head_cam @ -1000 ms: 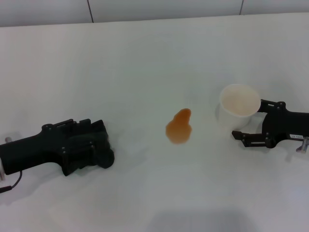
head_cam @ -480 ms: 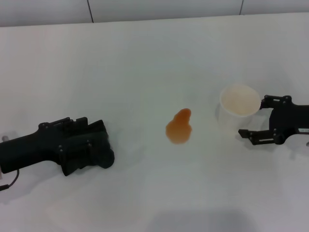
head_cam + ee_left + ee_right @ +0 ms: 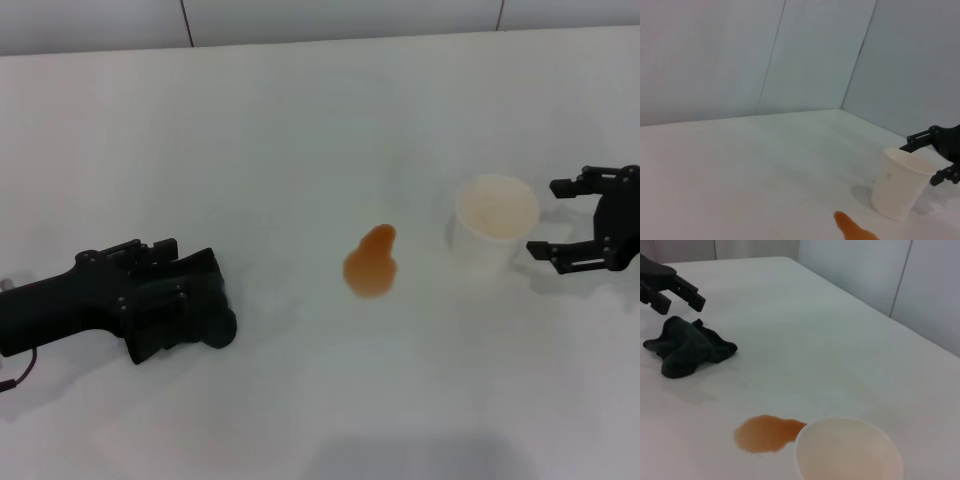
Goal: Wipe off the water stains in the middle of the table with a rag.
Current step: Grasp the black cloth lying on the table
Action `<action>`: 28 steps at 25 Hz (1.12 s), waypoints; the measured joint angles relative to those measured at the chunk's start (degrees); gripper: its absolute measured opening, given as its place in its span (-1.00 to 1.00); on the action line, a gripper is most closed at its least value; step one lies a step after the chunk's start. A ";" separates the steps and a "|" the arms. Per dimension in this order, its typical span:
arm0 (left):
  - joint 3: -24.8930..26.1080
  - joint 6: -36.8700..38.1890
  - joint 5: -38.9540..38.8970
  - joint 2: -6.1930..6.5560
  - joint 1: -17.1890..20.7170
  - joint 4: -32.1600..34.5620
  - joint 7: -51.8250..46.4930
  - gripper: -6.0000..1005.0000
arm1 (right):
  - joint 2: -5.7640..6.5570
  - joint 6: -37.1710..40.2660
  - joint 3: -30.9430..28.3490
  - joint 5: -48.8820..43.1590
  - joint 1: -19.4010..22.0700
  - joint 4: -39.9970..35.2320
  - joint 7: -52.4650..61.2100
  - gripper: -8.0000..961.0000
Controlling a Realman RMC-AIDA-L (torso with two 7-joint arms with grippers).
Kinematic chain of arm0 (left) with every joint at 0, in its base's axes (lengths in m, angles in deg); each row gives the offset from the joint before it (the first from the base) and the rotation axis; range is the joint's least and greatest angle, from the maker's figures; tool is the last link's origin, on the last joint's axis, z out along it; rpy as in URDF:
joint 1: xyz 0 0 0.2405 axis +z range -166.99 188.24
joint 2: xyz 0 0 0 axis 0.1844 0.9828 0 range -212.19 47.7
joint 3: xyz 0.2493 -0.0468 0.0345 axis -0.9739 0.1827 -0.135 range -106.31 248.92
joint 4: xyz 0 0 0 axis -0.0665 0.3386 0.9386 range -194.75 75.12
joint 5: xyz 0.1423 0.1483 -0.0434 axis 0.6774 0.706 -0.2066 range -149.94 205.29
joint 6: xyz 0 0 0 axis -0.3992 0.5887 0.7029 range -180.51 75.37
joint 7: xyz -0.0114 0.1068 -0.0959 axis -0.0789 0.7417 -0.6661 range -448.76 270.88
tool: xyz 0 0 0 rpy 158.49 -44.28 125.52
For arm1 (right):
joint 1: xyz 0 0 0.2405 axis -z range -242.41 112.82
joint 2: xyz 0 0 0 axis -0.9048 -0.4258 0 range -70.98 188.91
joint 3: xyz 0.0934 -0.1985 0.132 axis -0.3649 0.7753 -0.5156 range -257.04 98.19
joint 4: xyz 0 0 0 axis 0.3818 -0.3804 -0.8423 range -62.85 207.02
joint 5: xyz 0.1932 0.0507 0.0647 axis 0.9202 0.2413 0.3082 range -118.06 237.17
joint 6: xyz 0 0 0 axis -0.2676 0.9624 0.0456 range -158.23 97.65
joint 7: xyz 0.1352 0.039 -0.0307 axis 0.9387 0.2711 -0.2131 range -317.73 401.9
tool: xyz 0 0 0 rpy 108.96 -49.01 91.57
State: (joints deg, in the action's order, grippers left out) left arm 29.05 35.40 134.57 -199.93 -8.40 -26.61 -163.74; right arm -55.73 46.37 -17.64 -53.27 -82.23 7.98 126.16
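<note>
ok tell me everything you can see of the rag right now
The rag is a dark, near-black soft cloth, crumpled into a wrinkled heap. It lies on the white table, apart from the orange water stains, which it has not touched. The left gripper hovers just above it, fingers open, not gripping it. In the head view the gripper hides most of it.

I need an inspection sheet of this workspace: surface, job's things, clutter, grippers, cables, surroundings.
Surface: white table, one orange blot.
Job's things: water stains unwiped, mid-table; dark rag lying crumpled under the left gripper, apart from the blot.
Clutter: white cup, upright, beside the blot.
Grippers: left gripper over the rag, fingers apart; right gripper open, beside the cup, not touching it.
Cables: thin wire by the left arm.
Surroundings: pale panelled wall.
</note>
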 joint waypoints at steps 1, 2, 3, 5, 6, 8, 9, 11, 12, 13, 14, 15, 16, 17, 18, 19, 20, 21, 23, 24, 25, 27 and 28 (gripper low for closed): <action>0.00 0.00 0.00 -0.01 0.01 0.00 0.00 0.48 | 0.00 1.16 -0.47 -1.04 0.09 -1.43 0.89 0.74; 0.00 0.00 0.00 -0.02 0.01 0.00 0.00 0.48 | -0.01 2.15 -0.67 -1.98 0.18 -2.75 1.70 0.74; 0.00 0.00 0.00 -0.05 0.02 0.00 0.02 0.48 | -0.02 3.09 -0.78 -2.87 0.24 -3.92 2.40 0.74; -0.01 0.00 0.00 -0.12 0.02 0.06 0.06 0.48 | -0.07 4.58 -0.81 -3.97 0.26 -5.55 3.42 0.74; -0.01 0.01 0.00 -0.14 0.03 0.10 0.08 0.48 | -0.08 5.56 -0.82 -4.48 0.26 -6.53 3.94 0.74; -0.02 0.01 -0.01 -0.18 0.04 0.11 0.09 0.48 | -0.09 7.14 -0.95 -5.03 0.26 -7.92 4.49 0.74; -0.03 0.01 -0.01 -0.18 0.04 0.11 0.09 0.49 | -0.08 8.53 -1.34 -5.20 0.26 -9.03 4.68 0.74; -0.02 0.01 -0.02 -0.18 0.00 0.13 0.10 0.49 | -0.06 11.03 -2.35 -5.09 0.18 -10.92 4.87 0.74; -0.02 0.01 -0.02 -0.18 -0.06 0.19 0.09 0.49 | -0.10 12.81 -3.19 -4.77 -0.03 -12.38 5.19 0.74; -0.02 0.01 -0.02 -0.20 -0.14 0.20 0.10 0.49 | -0.13 14.44 -3.68 -4.40 -0.33 -13.58 5.83 0.74; -0.02 0.01 -0.03 -0.22 -0.27 0.23 0.09 0.49 | -0.17 15.43 -4.01 -4.14 -0.59 -14.51 6.36 0.74; -0.02 0.01 -0.03 -0.24 -0.36 0.26 0.09 0.49 | -0.19 16.46 -4.13 -3.98 -0.99 -15.69 7.31 0.74; -0.02 0.01 -0.03 -0.25 -0.46 0.29 0.08 0.49 | -0.20 17.40 -4.08 -3.84 -1.43 -16.88 8.40 0.74; -0.02 0.03 -0.03 -0.28 -0.51 0.31 0.05 0.49 | -0.20 18.00 -3.97 -3.81 -1.76 -17.55 9.04 0.74; -0.02 0.11 -0.03 -0.30 -0.54 0.33 0.01 0.49 | -0.25 18.94 -3.73 -3.79 -2.38 -18.20 9.63 0.74; -0.02 0.22 -0.03 -0.33 -0.57 0.35 -0.05 0.49 | -0.28 19.62 -3.50 -3.78 -2.84 -18.54 10.03 0.74; -0.02 0.33 -0.03 -0.37 -0.63 0.36 -0.11 0.49 | -0.32 20.15 -3.22 -3.78 -3.22 -18.70 10.35 0.74; -0.02 0.47 -0.03 -0.40 -0.78 0.36 -0.25 0.49 | -0.35 20.38 -2.87 -3.82 -3.54 -18.87 10.77 0.74; -0.12 0.64 -0.03 -0.45 -1.46 0.38 -0.82 0.49 | -0.40 20.13 -2.27 -4.11 -3.86 -19.02 11.94 0.74; -0.19 0.73 -0.03 -0.48 -1.80 0.38 -1.31 0.49 | -0.43 19.71 -2.08 -4.15 -3.95 -18.92 12.51 0.74; -0.29 0.85 -0.03 -0.50 -2.16 0.38 -1.85 0.49 | -0.44 19.13 -1.82 -4.17 -3.99 -18.62 13.06 0.74; -0.41 1.40 -0.03 -0.49 -2.66 0.40 -3.22 0.49 | -0.48 17.85 -0.95 -4.03 -4.15 -17.97 13.59 0.73; -0.42 1.91 -0.03 -0.41 -2.94 0.45 -4.10 0.49 | -0.53 16.83 -0.11 -3.88 -4.35 -17.67 13.79 0.73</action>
State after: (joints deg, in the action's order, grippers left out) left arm 28.63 37.32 134.54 -200.33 -11.34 -26.17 -167.84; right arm -56.26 63.20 -17.75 -57.15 -86.58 -9.69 139.96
